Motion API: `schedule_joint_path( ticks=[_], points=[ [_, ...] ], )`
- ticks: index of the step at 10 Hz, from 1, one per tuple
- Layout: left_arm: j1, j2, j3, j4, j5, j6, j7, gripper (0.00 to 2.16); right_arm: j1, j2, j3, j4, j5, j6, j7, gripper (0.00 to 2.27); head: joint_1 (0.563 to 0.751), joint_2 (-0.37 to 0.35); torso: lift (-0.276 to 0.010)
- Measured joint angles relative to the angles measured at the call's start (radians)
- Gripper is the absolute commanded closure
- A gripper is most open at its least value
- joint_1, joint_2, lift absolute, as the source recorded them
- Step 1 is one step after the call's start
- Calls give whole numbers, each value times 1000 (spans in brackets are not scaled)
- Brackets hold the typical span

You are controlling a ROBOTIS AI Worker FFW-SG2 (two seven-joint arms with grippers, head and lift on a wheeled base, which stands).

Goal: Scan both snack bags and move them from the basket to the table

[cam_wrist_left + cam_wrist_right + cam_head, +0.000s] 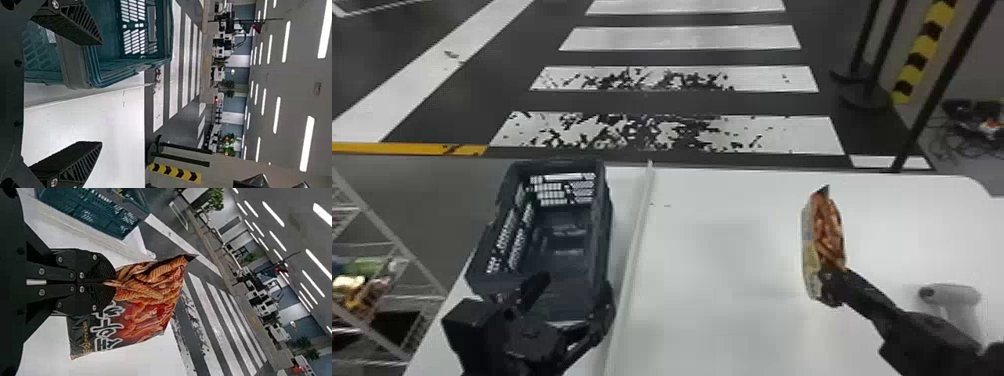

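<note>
The black right gripper [832, 287] is closed on a shiny snack bag [824, 237] with brown, ridged snacks and some red on its front. Its two flat fingers pinch the bag near one edge, and the rest of the bag sticks out past them. The bag is over the right part of the smooth white table [722, 280]. I can't tell if the bag touches the table.

The black left gripper [574, 287] is wide open. It is at the near end of the dark blue-green plastic basket [604, 215], which has lots of little holes in its sides. In the left wrist view, one finger [72, 23] is in front of the basket, and the other [70, 162] is in front of the white table. I can't tell if they touch the basket.

The basket sits on the left part of the table. A long, thin, pale strip [632, 250] runs just beside it. A light grey scanner [952, 295], shaped like a toy gun, is on the table near the right arm.

A metal wire shelf [387, 235] with colourful things on it stands to the left of the table. Past the table, the dark floor [677, 102] has big white stripes.
</note>
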Motion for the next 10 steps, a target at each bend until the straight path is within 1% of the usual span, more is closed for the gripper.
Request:
schedule_joint_path(
  ticks=[2, 3, 4, 5, 7, 9, 10],
  points=[
    [-7, 11, -10, 9, 1, 0, -1, 87, -5, 0, -133, 84, -284, 5, -34, 2253, 695, 6, -98],
    [-10, 16, -14, 12, 1, 0, -1, 87, -11, 0, -183, 135, -387, 12, -55, 2253, 695, -26, -98],
    [-13, 19, -17, 15, 1, 0, -2, 87, -12, 0, -219, 184, -462, 12, -71, 2253, 695, -41, -98],
    [-14, 21, -19, 16, 0, 0, -3, 87, -7, 0, -244, 227, -511, -6, -91, 2253, 695, -72, -98],
    [-15, 25, -20, 17, -1, 0, -4, 87, 6, 0, -272, 290, -558, -67, -137, 2253, 695, -131, -98],
    [-14, 25, -25, 17, -3, 0, -5, 87, 40, 0, -272, 300, -560, -98, -177, 2253, 695, -160, -98],
    [-18, 24, -30, 20, -5, 0, -3, 87, 78, 0, -250, 270, -547, -115, -208, 2253, 695, -160, -98]
  ],
)
